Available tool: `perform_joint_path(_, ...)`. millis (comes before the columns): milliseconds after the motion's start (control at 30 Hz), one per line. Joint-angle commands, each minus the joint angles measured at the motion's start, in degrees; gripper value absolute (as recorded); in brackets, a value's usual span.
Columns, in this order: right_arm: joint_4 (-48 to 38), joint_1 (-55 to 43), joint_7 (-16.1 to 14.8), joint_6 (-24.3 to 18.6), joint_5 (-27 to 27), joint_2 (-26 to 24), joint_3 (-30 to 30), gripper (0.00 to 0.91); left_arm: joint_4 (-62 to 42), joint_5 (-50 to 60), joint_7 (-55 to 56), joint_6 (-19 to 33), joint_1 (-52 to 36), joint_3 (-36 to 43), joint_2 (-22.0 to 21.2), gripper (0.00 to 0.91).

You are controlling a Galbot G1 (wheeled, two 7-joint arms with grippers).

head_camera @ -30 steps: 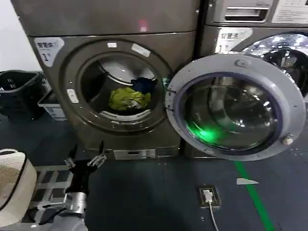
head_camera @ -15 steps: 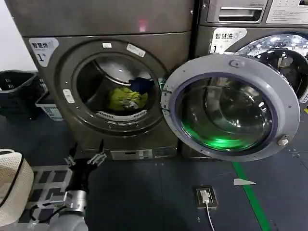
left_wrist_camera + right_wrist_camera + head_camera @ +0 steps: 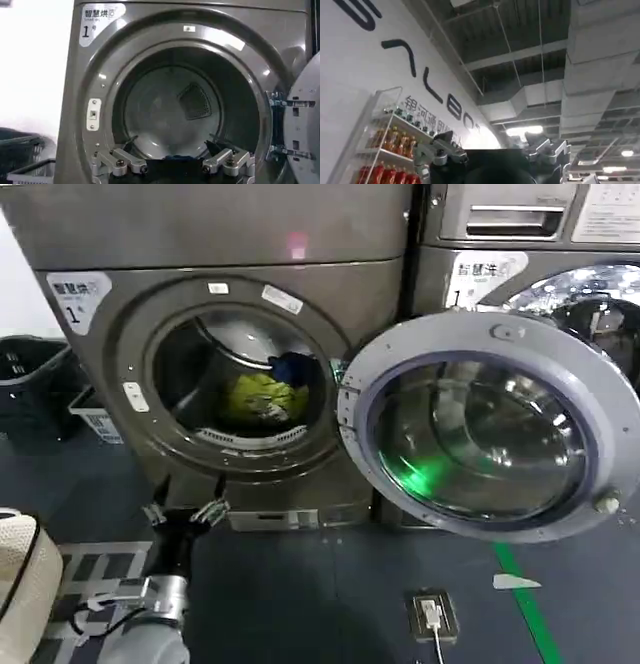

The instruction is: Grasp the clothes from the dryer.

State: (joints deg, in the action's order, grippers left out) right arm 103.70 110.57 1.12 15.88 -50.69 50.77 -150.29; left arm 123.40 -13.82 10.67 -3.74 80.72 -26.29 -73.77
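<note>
1. Since a second ago the left gripper has crept forward and now sits just before the lower front panel of the dryer, with the porthole larger in the head view; the bundle inside has stayed where it was.
2. Its jaws are spread wide and hold nothing. In the left wrist view the left gripper looks straight into the drum with its two fingers splayed apart.
3. Up and forward of those jaws lie the clothes, deep on the drum floor: the yellow-green garment low, the navy garment touching its upper right edge. The bundle sits in a compact clump, low in the drum.
4. Reaching it probably means rising over the porthole lip, then going inward; the left arm is plainly the nearer one.
5. Swung open to the right stands the glass door, clear of that path.
6. Parked elsewhere, the right gripper points up at a ceiling, its jaws apart and empty.
</note>
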Motion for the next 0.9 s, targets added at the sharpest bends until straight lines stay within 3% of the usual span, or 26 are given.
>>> perform_joint_path(33,0.0,-0.1,0.0,-0.1,0.0,0.1,0.1,0.907,0.0,0.1,0.0,0.0,0.1,0.2,0.1,0.907)
perform_joint_path(900,0.1,-0.1,0.6,0.2,0.1,0.1,0.1,0.907,-0.1,0.1,-0.1,0.0,0.0,0.3,0.3,0.907)
